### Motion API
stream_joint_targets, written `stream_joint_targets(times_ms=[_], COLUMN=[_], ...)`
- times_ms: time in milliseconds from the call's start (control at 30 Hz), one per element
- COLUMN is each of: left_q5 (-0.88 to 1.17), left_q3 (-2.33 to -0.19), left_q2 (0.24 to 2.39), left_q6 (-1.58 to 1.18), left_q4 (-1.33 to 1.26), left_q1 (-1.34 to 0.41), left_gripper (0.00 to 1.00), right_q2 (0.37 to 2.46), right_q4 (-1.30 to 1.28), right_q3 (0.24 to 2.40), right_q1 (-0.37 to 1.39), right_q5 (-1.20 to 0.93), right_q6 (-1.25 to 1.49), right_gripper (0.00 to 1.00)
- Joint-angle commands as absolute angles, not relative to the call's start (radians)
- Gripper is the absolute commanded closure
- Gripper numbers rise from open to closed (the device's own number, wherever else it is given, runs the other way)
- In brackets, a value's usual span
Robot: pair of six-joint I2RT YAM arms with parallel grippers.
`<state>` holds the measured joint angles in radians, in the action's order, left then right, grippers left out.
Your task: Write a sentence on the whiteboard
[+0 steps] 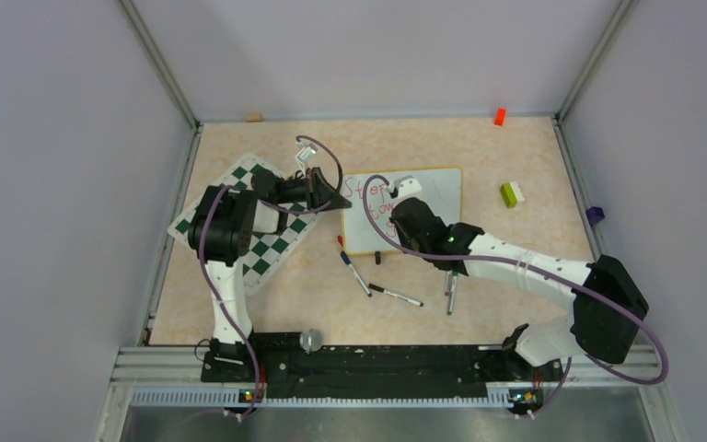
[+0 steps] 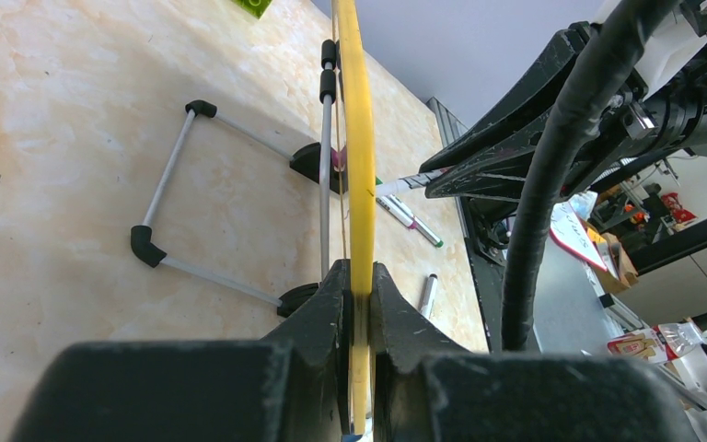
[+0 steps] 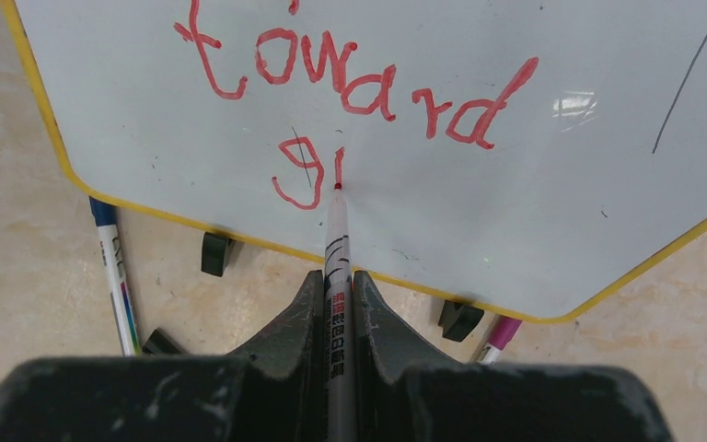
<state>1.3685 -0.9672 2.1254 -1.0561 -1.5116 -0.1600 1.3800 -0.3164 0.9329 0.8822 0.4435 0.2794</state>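
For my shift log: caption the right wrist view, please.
Right pincer holds red-tipped marker against whiteboard, tip at partial line under "toward".

The left arm (image 1: 226, 226) is bending forward and to the right, its gripper (image 2: 357, 276) pinching shut on the whiteboard (image 2: 360, 138) edge. The right arm (image 1: 525, 262) is stretching leftward, its gripper (image 3: 336, 276) clamping a red marker (image 3: 336, 235) between closed fingers.

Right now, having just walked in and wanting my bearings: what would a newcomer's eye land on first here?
The red writing on the whiteboard at mid-table, reading "toward" with a "g" and one stroke beneath. The right end effector is shut on a marker whose tip is on that last stroke, while the left end effector clamps the board's yellow edge.
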Motion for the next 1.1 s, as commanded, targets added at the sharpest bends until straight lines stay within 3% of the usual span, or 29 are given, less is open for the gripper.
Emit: stream_joint_targets(times_ms=[0, 600, 1067], left_q5=[1.380, 1.380, 1.380], left_q3=[-0.999, -1.000, -1.000], left_q2=[2.104, 2.105, 2.105], left_q6=[-1.092, -1.094, -1.094], left_q4=[-1.620, -1.620, -1.620], left_q1=[-0.169, -0.169, -0.169], left_gripper=[1.00, 1.00, 1.00], right_q2=[1.395, 1.369, 1.267], right_q4=[-0.296, -0.306, -0.296], right_q3=[0.995, 1.006, 0.940], right_q1=[0.865, 0.855, 0.856], right_q5=[0.481, 0.532, 0.450], right_q6=[0.261, 0.258, 0.249], right_gripper=[1.00, 1.00, 1.00])
